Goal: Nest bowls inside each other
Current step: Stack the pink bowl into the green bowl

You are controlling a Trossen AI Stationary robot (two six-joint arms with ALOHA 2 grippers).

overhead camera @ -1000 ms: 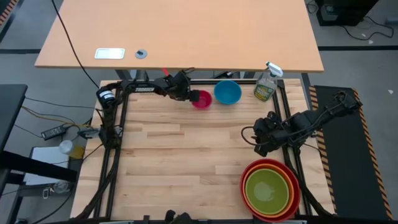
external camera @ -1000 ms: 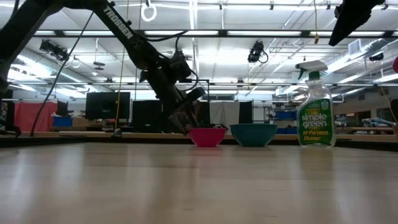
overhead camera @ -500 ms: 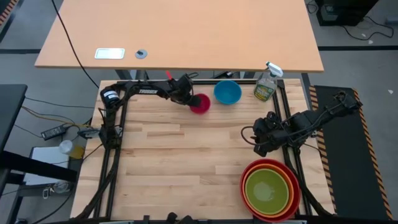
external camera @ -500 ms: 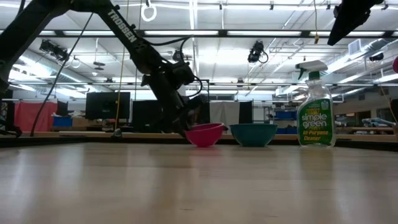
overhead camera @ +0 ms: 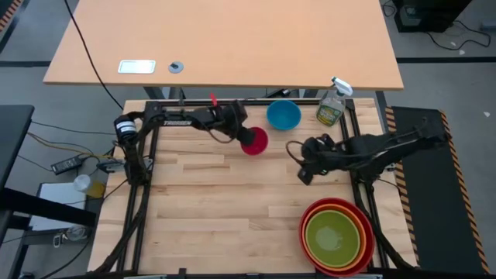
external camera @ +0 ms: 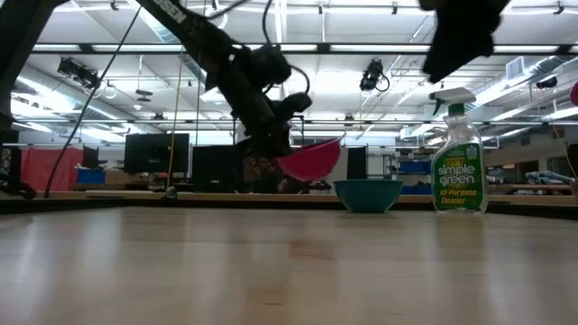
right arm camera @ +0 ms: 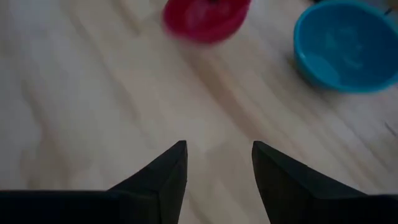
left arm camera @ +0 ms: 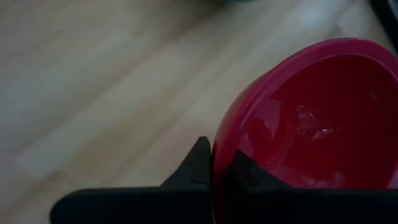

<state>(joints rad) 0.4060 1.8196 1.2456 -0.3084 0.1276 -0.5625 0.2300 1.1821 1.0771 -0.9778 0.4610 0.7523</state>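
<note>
One spray bottle (overhead camera: 332, 107) stands just beside the blue bowl (overhead camera: 284, 115).

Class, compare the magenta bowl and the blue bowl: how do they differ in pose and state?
The magenta bowl hangs tilted above the table, its rim pinched by the left hand; the blue bowl sits upright on the table, untouched. The magenta bowl looks smaller than the blue bowl. Both are round, glossy and empty.

high: top-down, whole table | low: tabletop lvl | wrists: close; all share pink bowl (overhead camera: 254, 140)
</note>
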